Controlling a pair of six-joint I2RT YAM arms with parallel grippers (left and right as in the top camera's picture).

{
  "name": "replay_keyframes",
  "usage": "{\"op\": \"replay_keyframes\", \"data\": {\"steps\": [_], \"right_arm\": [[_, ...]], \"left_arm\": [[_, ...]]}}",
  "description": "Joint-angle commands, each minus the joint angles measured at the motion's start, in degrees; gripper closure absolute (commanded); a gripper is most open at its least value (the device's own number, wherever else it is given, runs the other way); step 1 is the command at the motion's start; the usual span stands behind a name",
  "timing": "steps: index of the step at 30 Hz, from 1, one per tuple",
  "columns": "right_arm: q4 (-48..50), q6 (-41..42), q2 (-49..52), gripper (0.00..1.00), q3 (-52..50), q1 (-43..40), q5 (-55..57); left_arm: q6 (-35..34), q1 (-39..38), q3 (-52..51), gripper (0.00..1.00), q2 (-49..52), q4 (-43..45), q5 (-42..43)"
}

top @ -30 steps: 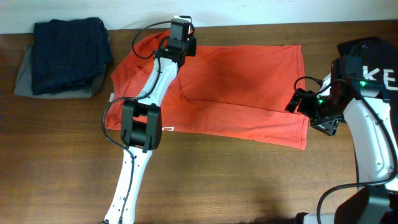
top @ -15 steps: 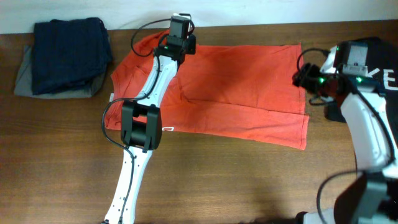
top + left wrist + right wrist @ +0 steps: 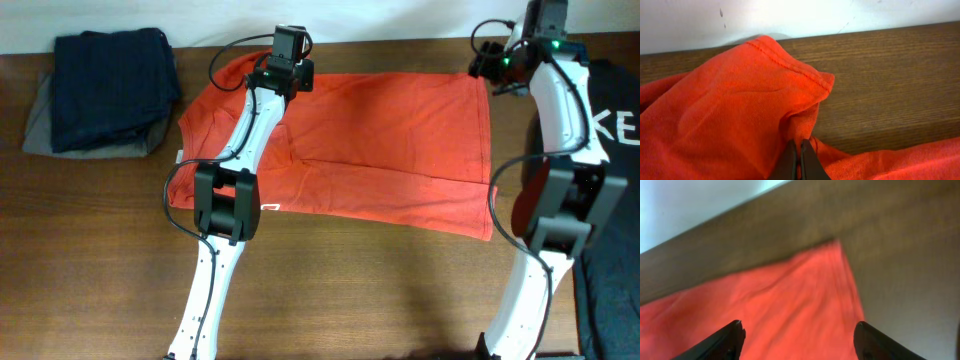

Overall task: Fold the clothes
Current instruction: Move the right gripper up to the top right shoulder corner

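The T-shirt [image 3: 390,140] is pinched by the closed left gripper [image 3: 799,152]. The right gripper [image 3: 799,330] is held open over its corner.

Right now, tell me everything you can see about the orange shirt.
The shirt is orange-red, soft knit cloth with stitched hems. It lies spread mostly flat across the wooden table, a long crease running across its middle. At its far left corner the left gripper is shut on a bunched, lifted fold near the hem. The right gripper is open over the far right corner; whether it touches is unclear. The left arm crosses above the cloth.
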Motion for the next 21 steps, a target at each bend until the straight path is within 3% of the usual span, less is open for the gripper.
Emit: {"op": "replay_keyframes", "data": {"steps": [1, 13, 21], "right_arm": [[1.97, -4.7, 4.48, 0.23, 4.26, -0.24, 4.92], [11.58, -3.1, 13.94, 0.23, 4.24, -1.03, 5.2], [14.69, -1.11, 15.19, 0.24, 4.24, -1.03, 4.96]], "left_arm": [[-0.09, 0.2, 1.03, 0.99, 0.61, -0.9, -0.57], [-0.11, 0.09, 1.03, 0.99, 0.61, -3.48, -0.39], [-0.11, 0.09, 1.03, 0.99, 0.61, -3.48, -0.39]]}}
